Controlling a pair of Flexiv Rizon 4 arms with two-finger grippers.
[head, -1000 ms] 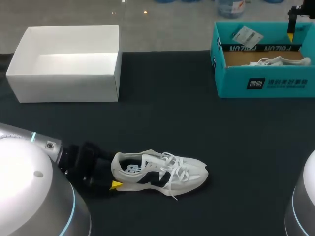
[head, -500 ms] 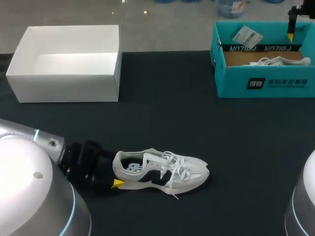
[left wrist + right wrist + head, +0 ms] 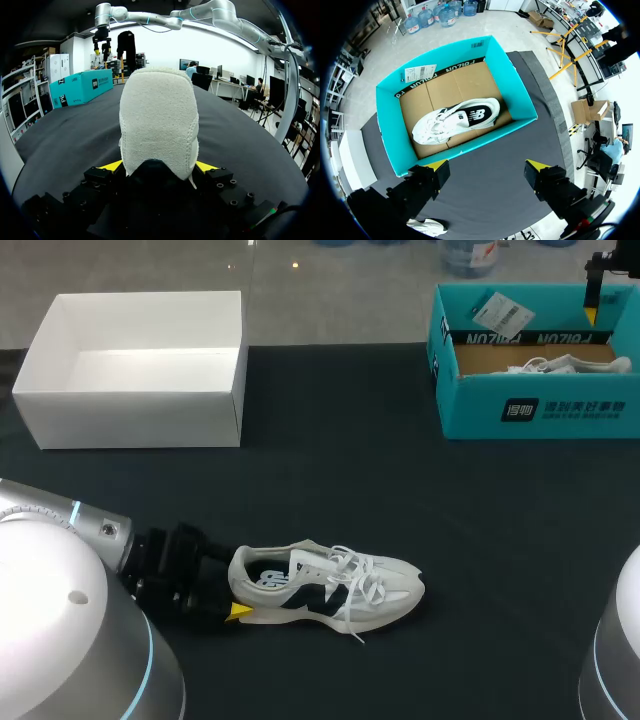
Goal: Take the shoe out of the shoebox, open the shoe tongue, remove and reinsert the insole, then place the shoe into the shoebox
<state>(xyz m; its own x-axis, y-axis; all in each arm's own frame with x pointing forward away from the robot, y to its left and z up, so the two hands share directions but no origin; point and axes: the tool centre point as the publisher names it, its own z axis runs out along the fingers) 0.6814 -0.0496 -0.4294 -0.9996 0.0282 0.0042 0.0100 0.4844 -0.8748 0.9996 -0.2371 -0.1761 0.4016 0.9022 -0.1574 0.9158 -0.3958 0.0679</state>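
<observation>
On the surface (image 3: 330, 470), well apart from the teal shoebox (image 3: 540, 410), the white shoe (image 3: 330, 585) is being steadied upright, its heel clamped in the left hand (image 3: 158, 167), likely so the tongue can be opened; the right hand (image 3: 487, 172) is being held spread apart above the shoebox.

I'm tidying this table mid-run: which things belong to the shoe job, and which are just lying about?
In the job: white shoe on the table, left gripper shut on its heel, teal shoebox, right gripper open above it.
Lying about: open white box, second shoe inside the shoebox, paper tag at its rim.
</observation>
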